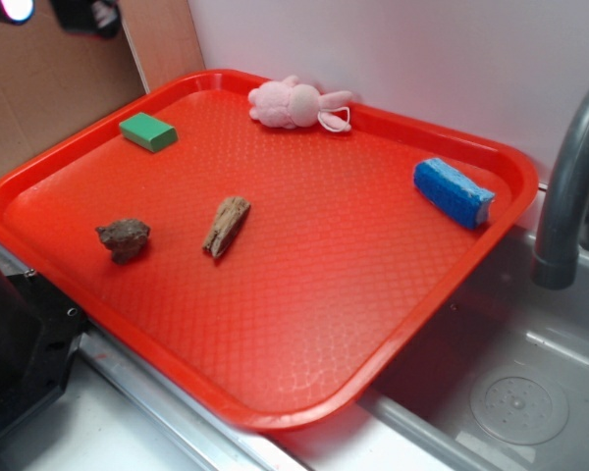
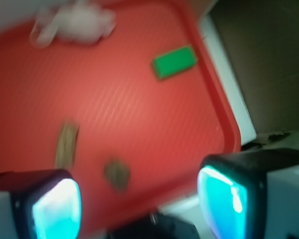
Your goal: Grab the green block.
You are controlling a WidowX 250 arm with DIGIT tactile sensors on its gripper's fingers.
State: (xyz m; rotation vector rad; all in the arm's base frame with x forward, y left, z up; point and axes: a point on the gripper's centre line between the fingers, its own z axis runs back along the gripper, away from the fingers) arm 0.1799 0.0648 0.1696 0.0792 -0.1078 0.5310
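Green block (image 1: 148, 131), small, flat, matte, rounded edges

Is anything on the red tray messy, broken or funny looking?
Nothing looks spilled or broken. The small pink plush bunny lies flopped on its side against the red plastic tray's far rim, and the brown splintery wood piece lies at a slant. The flat green sponge-like block sits flat and whole.
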